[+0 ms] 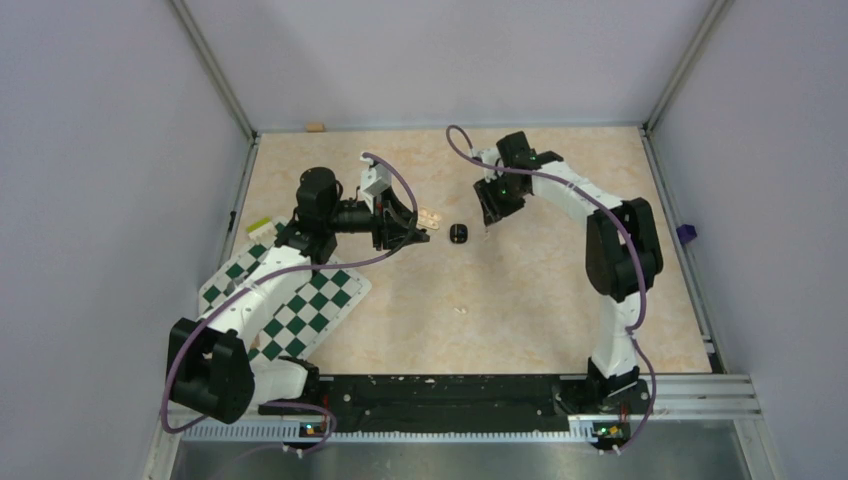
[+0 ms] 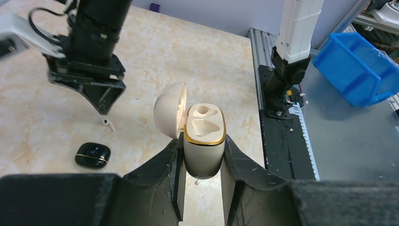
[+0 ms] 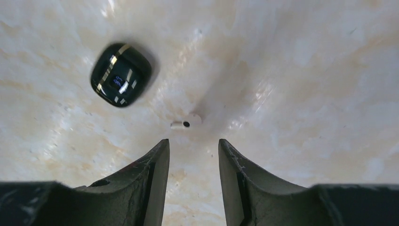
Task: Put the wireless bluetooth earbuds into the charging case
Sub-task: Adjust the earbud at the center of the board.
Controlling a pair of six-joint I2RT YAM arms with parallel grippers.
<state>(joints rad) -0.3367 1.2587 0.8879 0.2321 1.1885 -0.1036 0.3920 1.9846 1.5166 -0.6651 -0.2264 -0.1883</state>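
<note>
From above, the case is partly hidden behind the left gripper; most of its open cream shape shows past the fingers. The left wrist view gives it clearly: the gripper is clenched on the case's lower half, which stands upright and off the table. Its lid is swung open to the left. The foot of the case shows between the fingers, and the lid's inner face is turned away. Two sockets show in the gold-rimmed top, both bare.

One earbud, a tiny white stemmed piece with a dark dot, lies flat on the table. It is too small to make out from above. The right gripper hovers over it, released, its fingers apart with nothing between them and the earbud just beyond their tips.

A glossy black pod with a gold line lies near the earbud, apart from it, between the two grippers. It looks about as big as the case, and what it is I cannot tell.

The left arm covers part of the chequered mat. A second white earbud lies on the table's near half. A blue bin is cut off at the left wrist view's edge, beyond the table.

Count: one case, two earbuds, one black pod, one mat, one bin.
</note>
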